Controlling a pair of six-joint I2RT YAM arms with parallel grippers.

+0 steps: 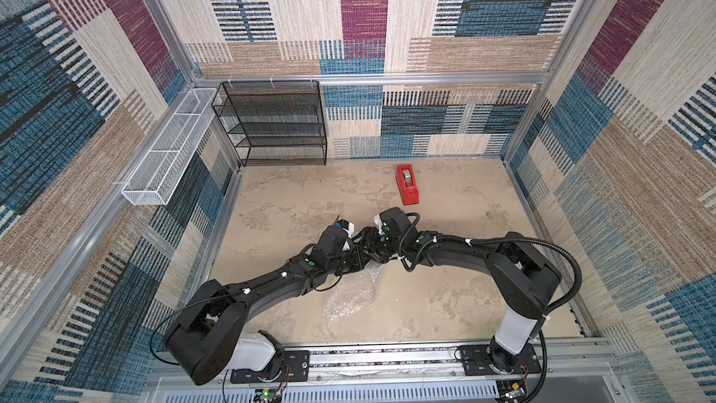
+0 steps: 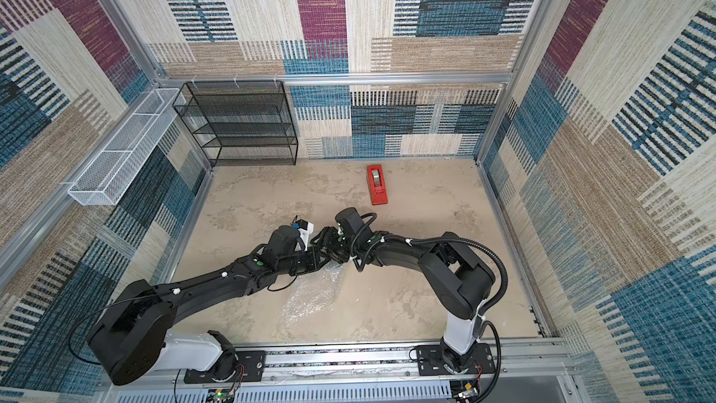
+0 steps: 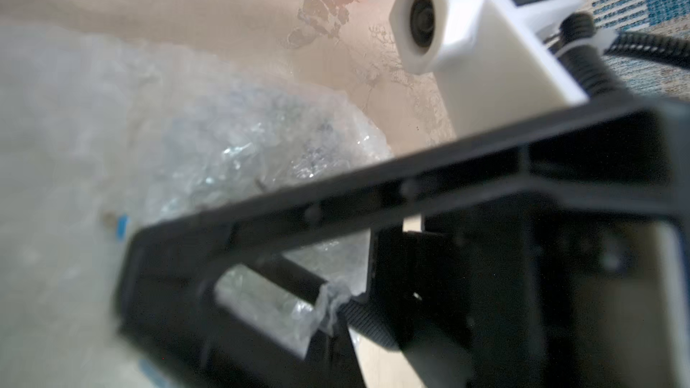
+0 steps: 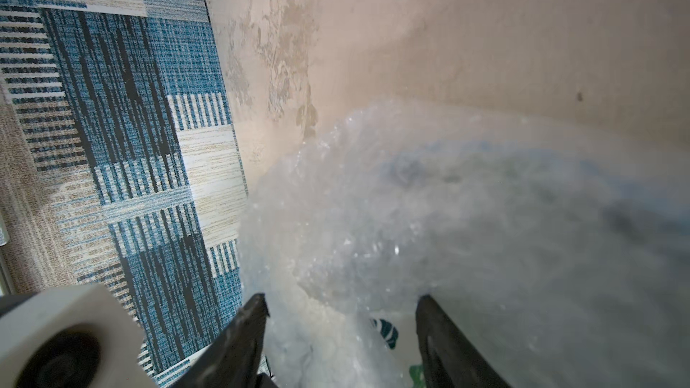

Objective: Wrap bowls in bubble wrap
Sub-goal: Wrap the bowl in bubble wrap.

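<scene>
The bubble wrap lies crumpled at the table's middle, running under both arms where they meet; it shows in both top views. My left gripper is shut on a pinched edge of the wrap. My right gripper stands open, its fingers on either side of bunched wrap. A patch of the bowl, white with dark green leaves, shows through the wrap between them. The rest of the bowl is veiled by the wrap. In the top views the arms hide the bowl.
A red tape dispenser stands behind the arms. A black mesh shelf fills the back left corner. A white mesh basket hangs on the left wall. The right arm's black body crosses close in front of the left wrist camera.
</scene>
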